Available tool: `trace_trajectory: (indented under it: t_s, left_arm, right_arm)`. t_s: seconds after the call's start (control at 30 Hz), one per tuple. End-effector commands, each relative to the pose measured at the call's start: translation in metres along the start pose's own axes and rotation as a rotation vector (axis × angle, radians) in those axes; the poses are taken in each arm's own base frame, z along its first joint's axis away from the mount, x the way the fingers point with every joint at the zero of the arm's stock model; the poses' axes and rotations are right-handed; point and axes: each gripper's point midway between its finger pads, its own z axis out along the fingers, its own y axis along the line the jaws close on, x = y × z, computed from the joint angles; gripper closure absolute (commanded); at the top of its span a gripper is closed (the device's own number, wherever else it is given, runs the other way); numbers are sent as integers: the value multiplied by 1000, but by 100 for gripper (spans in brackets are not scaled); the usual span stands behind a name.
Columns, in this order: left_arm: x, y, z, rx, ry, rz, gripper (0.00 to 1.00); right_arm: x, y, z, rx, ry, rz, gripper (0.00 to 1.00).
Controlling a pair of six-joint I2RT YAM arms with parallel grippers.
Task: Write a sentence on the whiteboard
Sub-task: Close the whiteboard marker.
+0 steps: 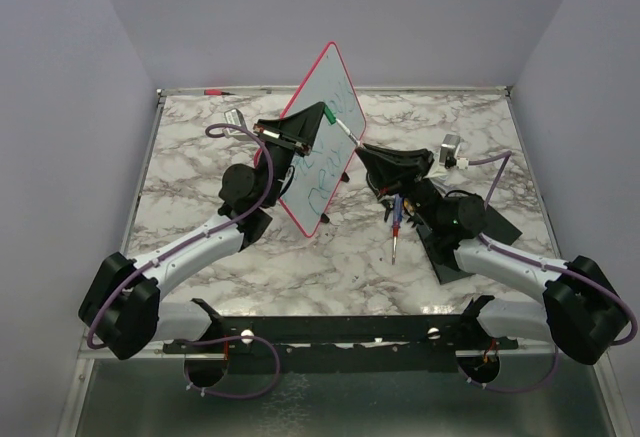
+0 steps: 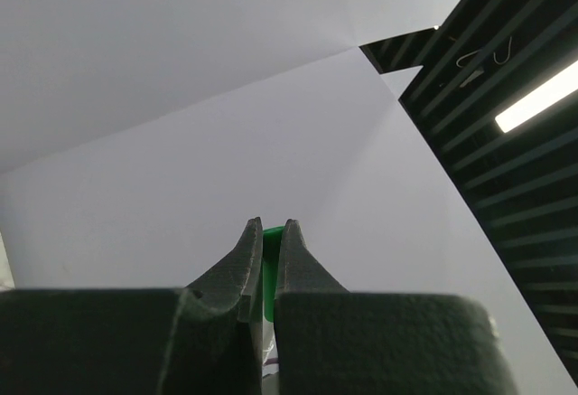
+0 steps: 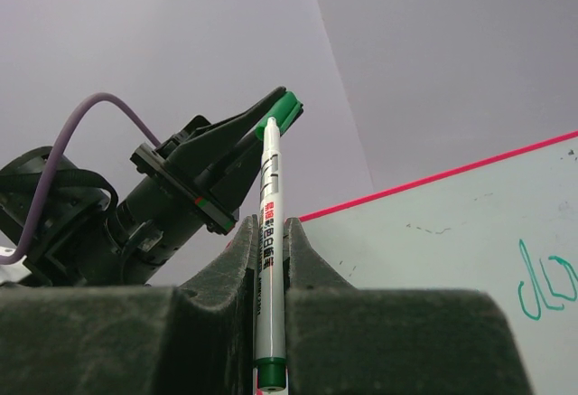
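The whiteboard (image 1: 318,179) stands tilted on edge at mid-tabletop, with green writing on its face. The right gripper (image 3: 269,225) clamps the marker (image 3: 268,173) by its barrel; the left gripper (image 2: 269,229) pinches its green cap (image 3: 284,111)

whiteboard (image 1: 333,87) white, red-pink rim, green scribbles; marker (image 3: 269,187) white, green cap; table (image 1: 190,157) grey-veined marble.

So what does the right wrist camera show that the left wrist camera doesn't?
Only right wrist: the marker, the whiteboard with green writing, and the left gripper from outside. Only left wrist: a dark slatted panel with a light strip. Both: the green cap pinched between fingers, and pale walls.
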Motion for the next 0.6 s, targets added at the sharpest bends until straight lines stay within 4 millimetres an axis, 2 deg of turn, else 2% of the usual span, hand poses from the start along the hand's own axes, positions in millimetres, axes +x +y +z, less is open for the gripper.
trace_trajectory:
  t_s: [0.0,0.57]
  left_arm:
    - [8,-1,0,18,27,2,100]
    - [-3,-11,0,36,-31,30,100]
  right_arm:
    - [-10,3,9,-9,-36,-16,99]
    - [-7,-2,-9,37,-22,-8,99]
